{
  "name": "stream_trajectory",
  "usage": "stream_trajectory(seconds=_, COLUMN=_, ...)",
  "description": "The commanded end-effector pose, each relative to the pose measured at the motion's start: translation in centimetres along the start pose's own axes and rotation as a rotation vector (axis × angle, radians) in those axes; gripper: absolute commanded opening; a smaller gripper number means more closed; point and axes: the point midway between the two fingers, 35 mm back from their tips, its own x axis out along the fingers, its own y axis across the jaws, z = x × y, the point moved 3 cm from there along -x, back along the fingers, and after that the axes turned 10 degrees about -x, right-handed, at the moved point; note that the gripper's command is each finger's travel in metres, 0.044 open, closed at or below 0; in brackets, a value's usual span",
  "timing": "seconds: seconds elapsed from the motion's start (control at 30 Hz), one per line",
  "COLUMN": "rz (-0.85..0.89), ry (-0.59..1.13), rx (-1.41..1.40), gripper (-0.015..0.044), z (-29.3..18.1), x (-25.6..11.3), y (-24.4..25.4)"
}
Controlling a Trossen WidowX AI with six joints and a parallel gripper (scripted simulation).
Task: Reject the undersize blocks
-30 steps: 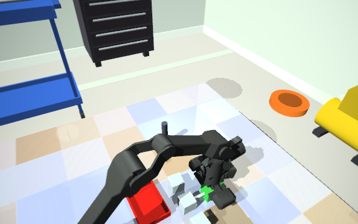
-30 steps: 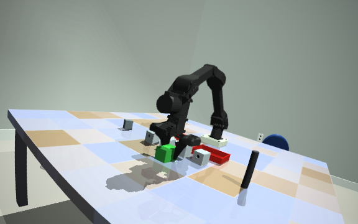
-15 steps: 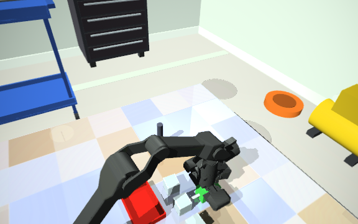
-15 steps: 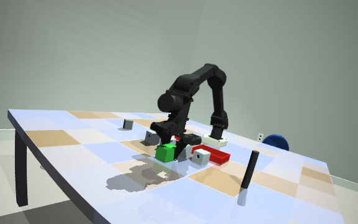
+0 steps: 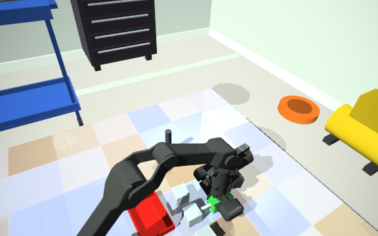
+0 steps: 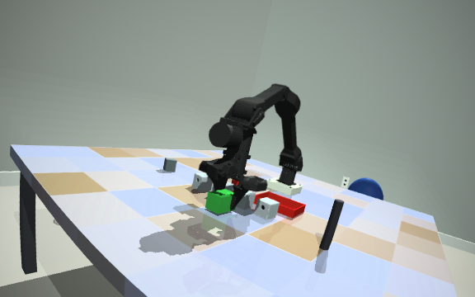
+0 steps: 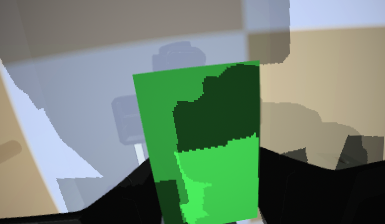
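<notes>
Gripping the green GO gauge [image 5: 212, 204] [image 6: 218, 201] [image 7: 218, 170] by its block-shaped handle, the black gripper [image 5: 221, 200] [image 6: 228, 197] [image 7: 198, 150] reaches down over the table [image 5: 277, 210] [image 6: 130, 202]. Seen from above, the gauge's pale pin [image 5: 206, 207] points left and slightly near, its long axis lying roughly level, toward a pale steel block [image 5: 192, 215] [image 6: 244, 205]. Whether the tip has entered the hole cannot be told. Farther left sits the red reject tray [image 5: 150, 214] [image 6: 292, 210].
</notes>
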Motion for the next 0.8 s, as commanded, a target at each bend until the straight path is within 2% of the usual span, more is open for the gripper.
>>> stream_trajectory(seconds=0.0, rz=-0.005, ry=-0.006, rx=-0.003, gripper=0.0, z=0.12, x=-0.1, y=-0.07)
stream_trajectory(seconds=0.77, rz=-0.005, ry=-0.006, rx=-0.003, gripper=0.0, z=0.19, x=-0.23, y=-0.05)
